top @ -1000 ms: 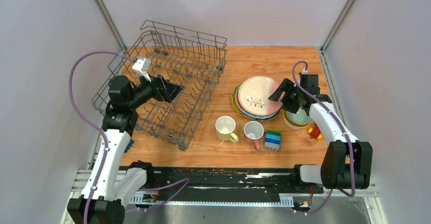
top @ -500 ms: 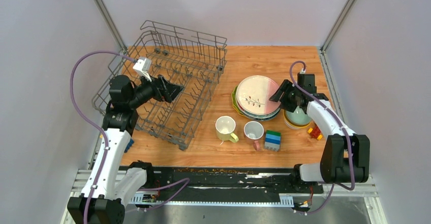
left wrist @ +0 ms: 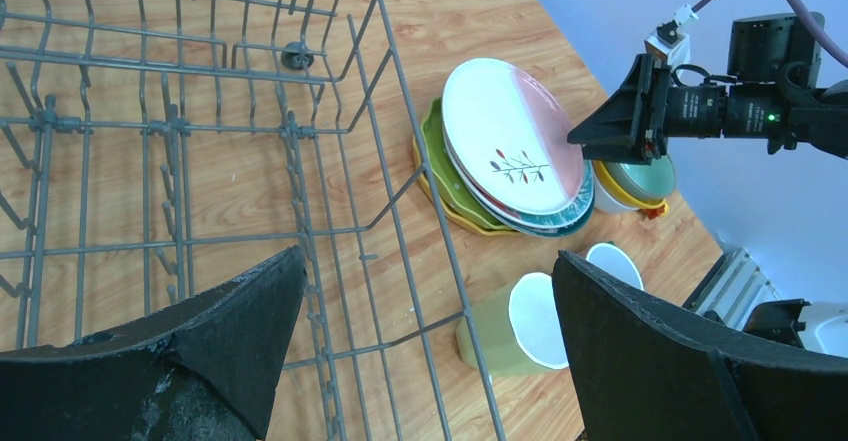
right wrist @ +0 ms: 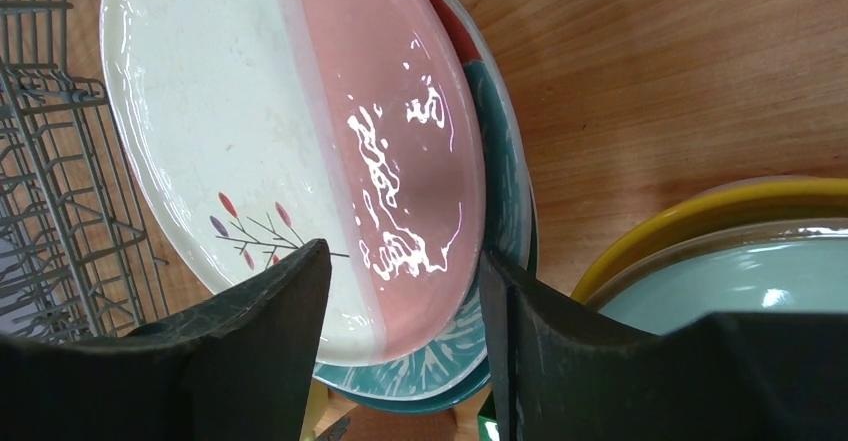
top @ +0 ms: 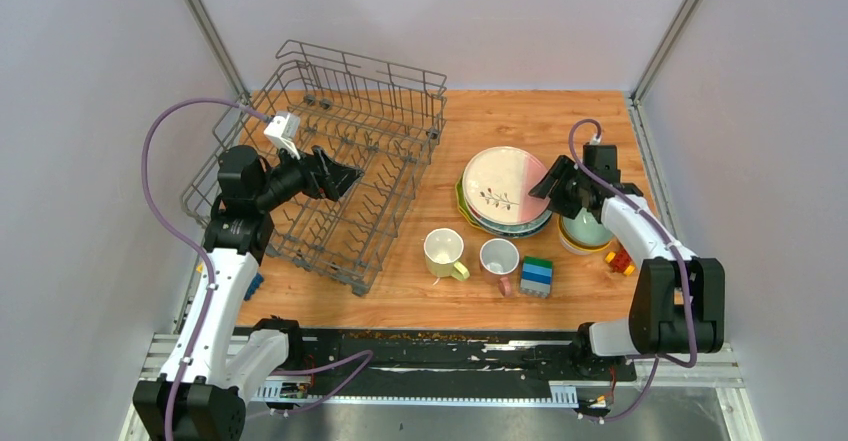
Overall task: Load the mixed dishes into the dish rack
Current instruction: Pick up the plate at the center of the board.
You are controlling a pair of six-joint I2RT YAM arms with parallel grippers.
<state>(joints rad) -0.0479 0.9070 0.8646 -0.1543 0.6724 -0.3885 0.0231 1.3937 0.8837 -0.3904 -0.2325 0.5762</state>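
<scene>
The grey wire dish rack [top: 300, 216] stands at the left, with no dishes in it. My left gripper [top: 340, 175] hovers over it, open and empty; its wrist view looks through the rack wires [left wrist: 300, 141]. A stack of plates sits mid-table with the white-pink plate [top: 505, 189] on top, slightly tilted. My right gripper [top: 553, 181] is open at that plate's right edge. In the right wrist view the white-pink plate [right wrist: 280, 131] has its rim between the open jaws, above a teal patterned plate [right wrist: 505, 201]. The pale yellow mug [top: 443, 253] and the white pink-handled mug [top: 499, 259] stand in front.
Nested yellow [right wrist: 700, 211] and pale green [right wrist: 740, 286] bowls sit just right of the plates, under my right arm. Stacked green-blue blocks [top: 537, 275] stand beside the mugs, and a small red-yellow toy [top: 620, 259] lies near the bowls. Frame posts rise at both far corners.
My right gripper has moved a little further over the plate's right rim, and the white-pink plate has shifted slightly left. The left gripper has stayed nearly still over the rack.
</scene>
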